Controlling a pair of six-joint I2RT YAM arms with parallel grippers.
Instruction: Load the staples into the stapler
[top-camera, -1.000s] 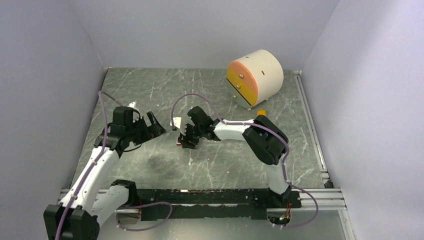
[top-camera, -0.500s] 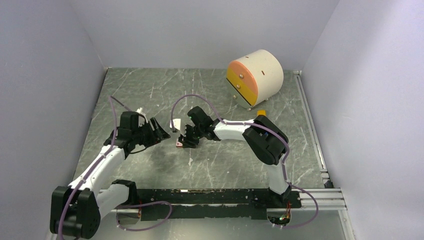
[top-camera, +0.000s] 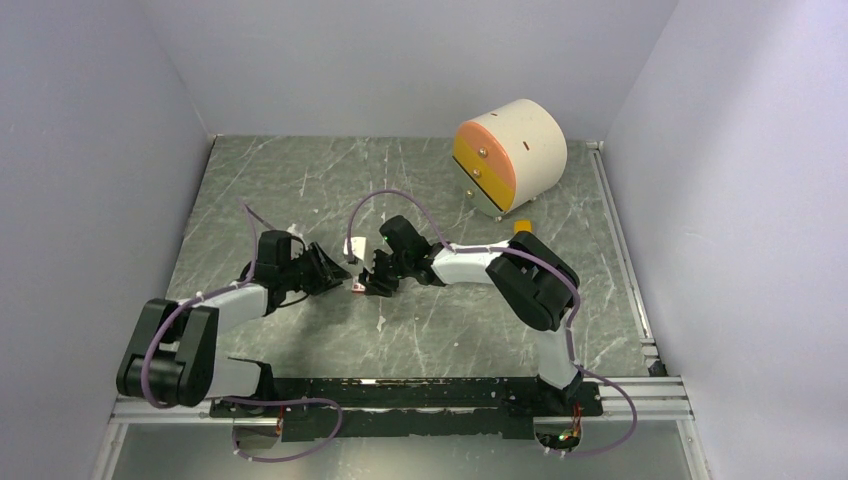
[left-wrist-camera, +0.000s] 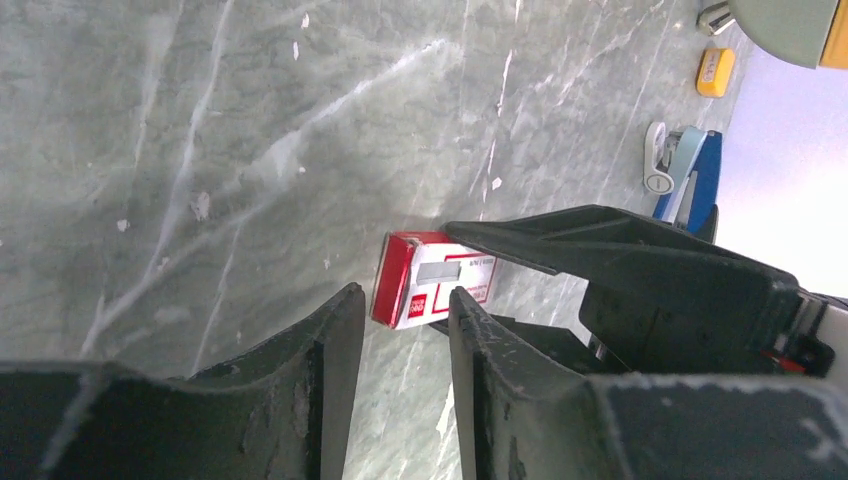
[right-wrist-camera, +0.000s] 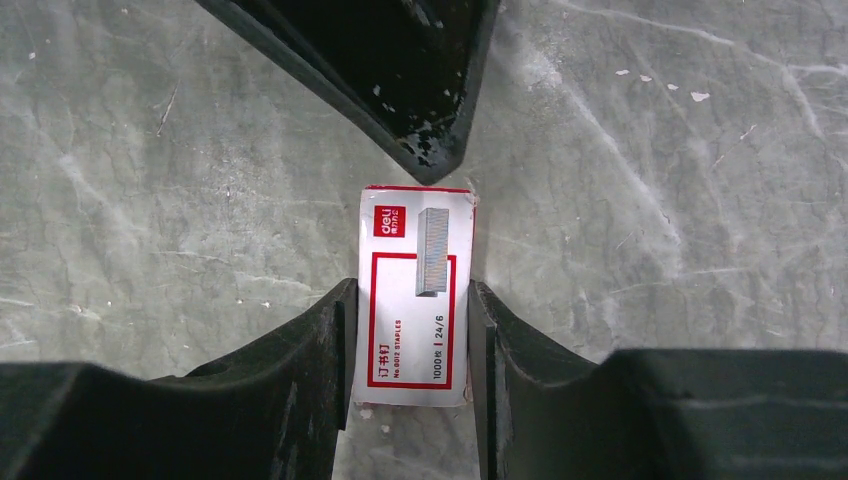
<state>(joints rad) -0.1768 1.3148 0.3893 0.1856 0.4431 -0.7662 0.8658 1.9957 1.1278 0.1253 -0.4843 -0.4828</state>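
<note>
A small red-and-white staple box (right-wrist-camera: 415, 300) lies on the marble table, and my right gripper (right-wrist-camera: 412, 288) is shut on its long sides. My left gripper (left-wrist-camera: 402, 292) faces it from the opposite side. Its jaws are narrowed but open, their tips at the box's (left-wrist-camera: 435, 280) free end with nothing gripped. In the top view both grippers meet mid-table around the box (top-camera: 357, 286). The blue stapler (left-wrist-camera: 700, 185) lies further off beside a pale-blue-and-white piece (left-wrist-camera: 668, 165); the right arm hides it in the top view. The staples themselves are hidden.
A cream cylinder with orange and yellow drawer fronts (top-camera: 510, 155) stands at the back right. A small yellow item (top-camera: 522, 228) lies just in front of it. Grey walls enclose the table on three sides.
My left arm has stretched rightward and down to the box, and its jaws have narrowed a lot. The right gripper tightened on the box and stayed put.
</note>
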